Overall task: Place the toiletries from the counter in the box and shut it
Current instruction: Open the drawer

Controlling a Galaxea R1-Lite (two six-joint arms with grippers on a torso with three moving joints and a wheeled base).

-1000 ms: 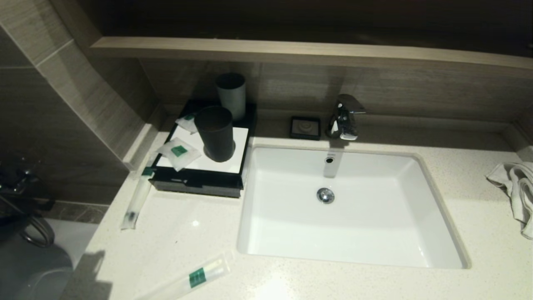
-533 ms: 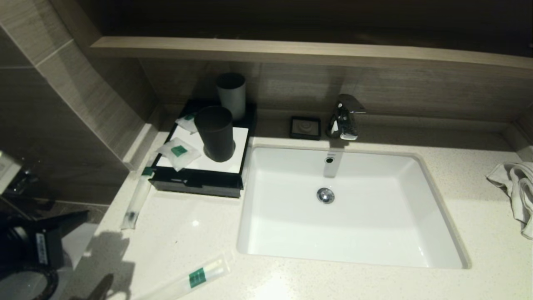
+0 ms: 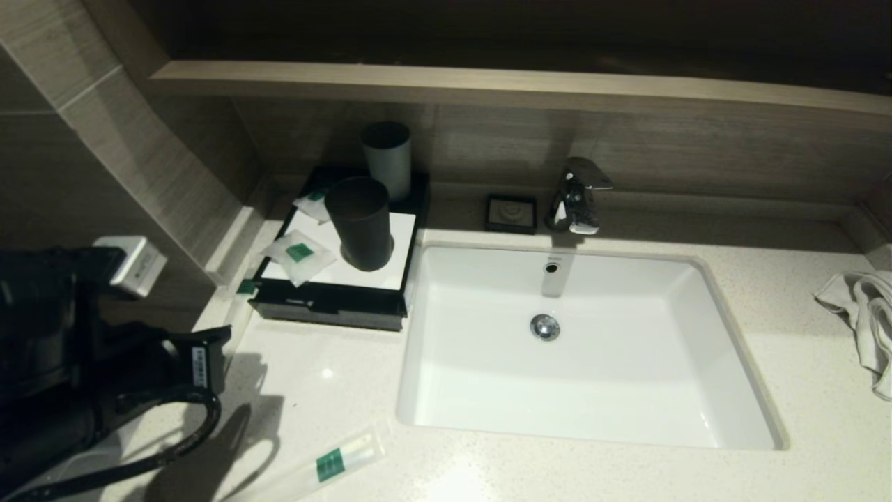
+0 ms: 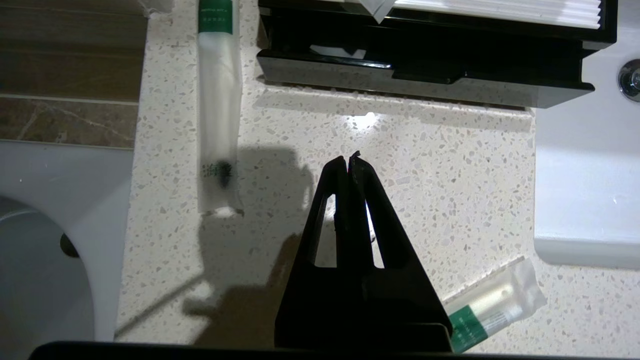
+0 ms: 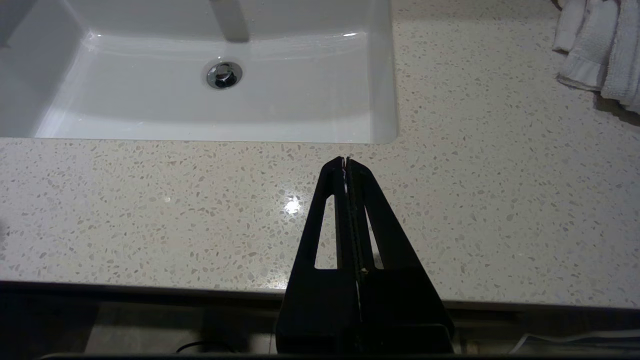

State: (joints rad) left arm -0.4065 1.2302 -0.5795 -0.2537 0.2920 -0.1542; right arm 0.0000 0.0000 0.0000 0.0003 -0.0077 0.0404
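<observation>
At the counter's (image 3: pixel 334 390) near edge, a long sachet with a green band (image 3: pixel 327 466) lies slanted, just off the sink's (image 3: pixel 739 335) front left corner. The left gripper (image 4: pixel 348 161), its two black fingers pressed together and holding nothing, hangs above bare speckled stone in the left wrist view; that banded sachet (image 4: pixel 492 305) sits nearer the camera and to one side of the fingers, apart from them. In the head view the left arm fills the lower left, over the counter's left end. A second long sachet (image 4: pixel 217 110) lies flat beside the box (image 3: pixel 334 307), near the counter's left edge, well clear of the closed fingertips. Beyond the tips stands the black box, its front drawer pulled slightly open. On its white top panel rest a squarish sachet (image 3: pixel 298 255), a smaller one (image 3: pixel 313 204) behind it, and a black cup (image 3: pixel 360 223); a grey cup (image 3: pixel 387 159) stands farther back. The right gripper (image 5: pixel 346 161), fingers shut and empty, is parked over the counter in front of the sink, a white towel (image 3: pixel 864 321) on the far right.
</observation>
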